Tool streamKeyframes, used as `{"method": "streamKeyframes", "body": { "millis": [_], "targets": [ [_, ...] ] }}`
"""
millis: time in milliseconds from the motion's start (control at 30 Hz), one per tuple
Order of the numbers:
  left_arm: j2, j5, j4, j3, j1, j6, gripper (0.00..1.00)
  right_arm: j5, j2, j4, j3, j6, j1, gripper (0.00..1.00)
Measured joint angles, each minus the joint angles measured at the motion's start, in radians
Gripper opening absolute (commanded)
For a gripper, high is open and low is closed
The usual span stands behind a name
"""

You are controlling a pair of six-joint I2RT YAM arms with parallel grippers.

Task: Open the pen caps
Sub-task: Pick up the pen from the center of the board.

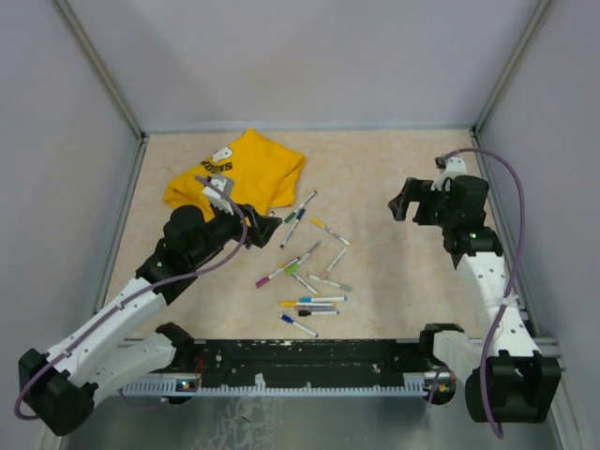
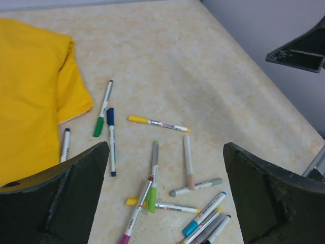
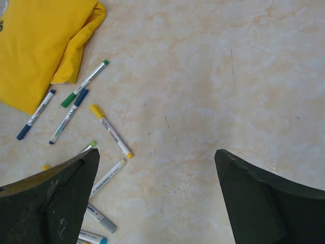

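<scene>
About a dozen pens [image 1: 309,267] lie scattered mid-table, each with its coloured cap on. In the left wrist view I see a green pen [image 2: 103,108], a blue one [image 2: 111,140], a yellow-capped one [image 2: 157,123], a light-green-capped one [image 2: 153,175] and a beige one [image 2: 188,161]. My left gripper [image 1: 267,228] is open and empty, hovering above the pile's left side [image 2: 165,148]. My right gripper [image 1: 401,208] is open and empty, right of the pile, over bare table [image 3: 156,152]. Its view shows the yellow-capped pen [image 3: 111,131] at left.
A yellow T-shirt [image 1: 239,173] lies at the back left, and the nearest pens touch its edge [image 2: 30,91]. Grey walls enclose the table on three sides. A black rail [image 1: 309,361] runs along the near edge.
</scene>
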Motion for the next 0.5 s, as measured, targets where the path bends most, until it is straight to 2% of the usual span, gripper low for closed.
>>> {"method": "streamKeyframes", "body": {
  "millis": [267, 500],
  "targets": [
    [-0.024, -0.021, 0.011, -0.005, -0.172, 0.025, 0.99, -0.089, -0.024, -0.006, 0.039, 0.031, -0.006, 0.98],
    [-0.004, -0.02, 0.042, -0.068, -0.22, 0.017, 0.96, -0.369, -0.031, -0.007, 0.039, -0.082, 0.015, 0.98]
  ]
}}
